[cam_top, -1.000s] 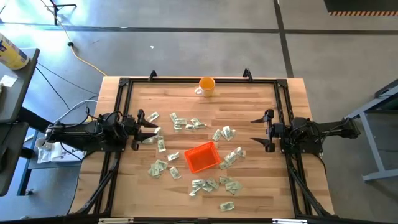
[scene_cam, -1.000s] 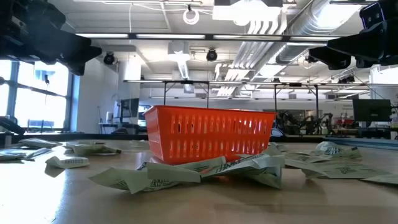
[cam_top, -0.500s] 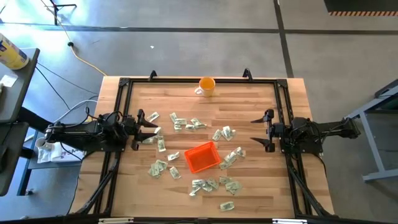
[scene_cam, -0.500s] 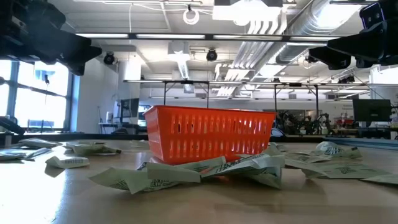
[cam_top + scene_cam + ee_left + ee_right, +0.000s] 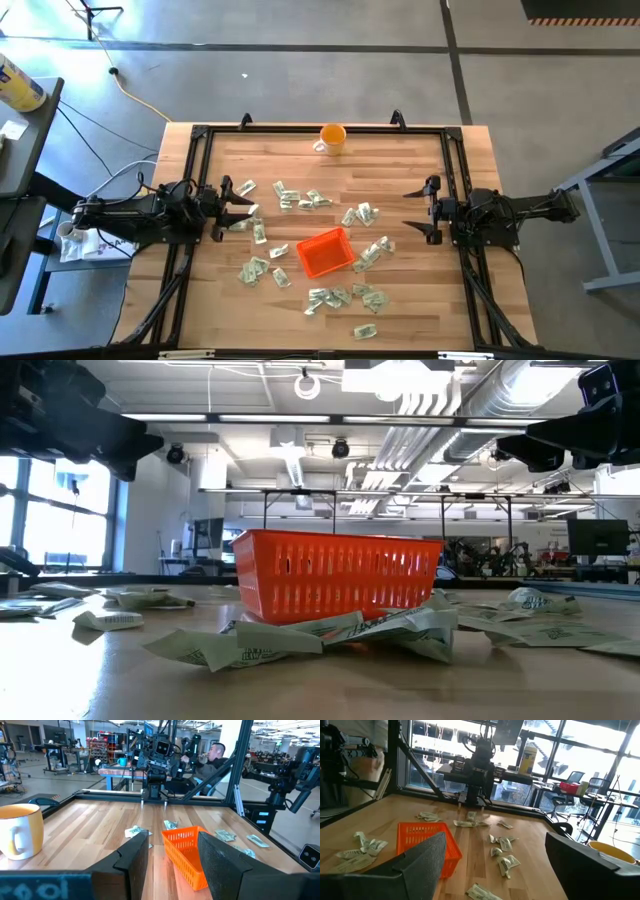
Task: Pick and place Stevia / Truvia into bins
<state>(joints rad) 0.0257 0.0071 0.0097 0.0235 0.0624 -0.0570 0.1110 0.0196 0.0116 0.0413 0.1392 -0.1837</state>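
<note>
The wooden tabletop (image 5: 400, 290) carries everything, framed by a black rail (image 5: 320, 129) along its edges. The 2 dark arms sit at opposite sides, both raised off the wood. The left arm (image 5: 130, 218) reaches in from the left edge, and its tool (image 5: 232, 208) hangs just above the leftmost sachets with its fingers spread and nothing between them. The right arm (image 5: 510, 215) comes in from the right edge; its tool (image 5: 418, 211) hovers over bare wood to the right of the sachets, fingers wide apart and holding nothing.

Near the middle of the tabletop, a little toward the near edge, sits the orange tray (image 5: 324, 252), turned slightly askew; from table height its slatted wall (image 5: 335, 586) shows, and I cannot tell whether anything lies inside. An orange mug (image 5: 331, 138) with a white handle stands at the far edge, well apart from the tray.

The sachets (image 5: 303, 199) lie scattered around the tray on all sides: 1 cluster on the far side, 1 group (image 5: 363, 214) to the far right, some (image 5: 258, 269) to the left, and a bunch (image 5: 345, 296) on the near side. A few crumpled ones (image 5: 300, 640) lie close in front of the tray.

Beyond the tabletop, a person (image 5: 215, 760) sits in the room.
</note>
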